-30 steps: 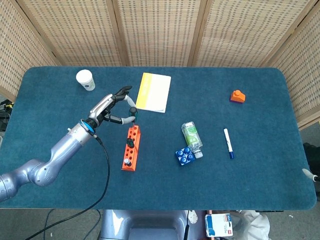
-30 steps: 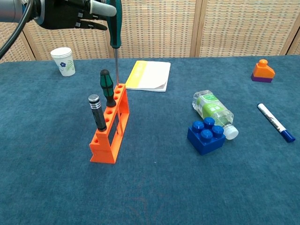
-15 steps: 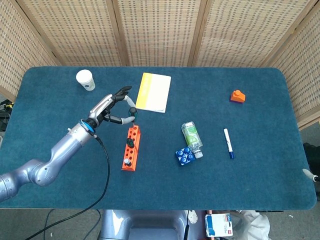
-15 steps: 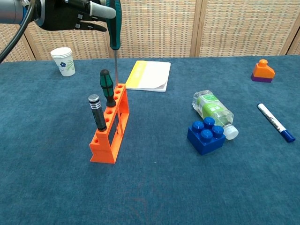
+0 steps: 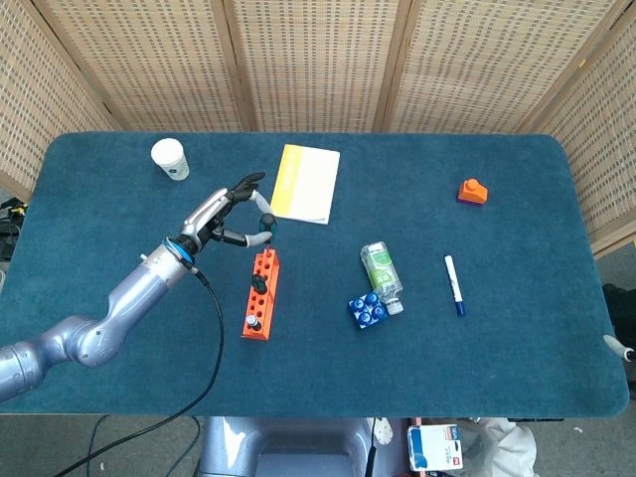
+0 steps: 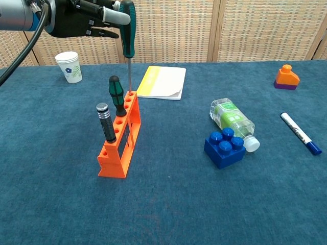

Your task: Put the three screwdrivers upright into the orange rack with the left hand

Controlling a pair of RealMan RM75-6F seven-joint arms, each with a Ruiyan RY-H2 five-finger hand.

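The left robot hand (image 6: 84, 19) holds a teal-handled screwdriver (image 6: 127, 30) upright by the top of its handle, pinched between thumb and fingers, with the other fingers spread out toward the yellow notebook (image 6: 161, 81). The thin shaft points straight down and its tip reaches the far end hole of the orange rack (image 6: 121, 139); how deep it sits cannot be told. In the head view the same hand (image 5: 227, 217) hangs over the rack's far end (image 5: 261, 293).

Two more screwdrivers already stand upright in the rack: a green-and-black-handled screwdriver (image 6: 117, 95) in front of the held one's hole, and a black ribbed-handled screwdriver (image 6: 106, 121) nearer the front end.

The rack stands on the blue worktop (image 6: 168, 204). A white paper cup (image 6: 68, 66) sits at the far left. A clear bottle with a green label (image 6: 231, 120) lies on its side touching a blue building block (image 6: 225, 148). A white marker (image 6: 300, 132) lies to the right, and an orange block (image 6: 286, 76) sits far right.

The right robot hand shows partly at the right edge of the head view.
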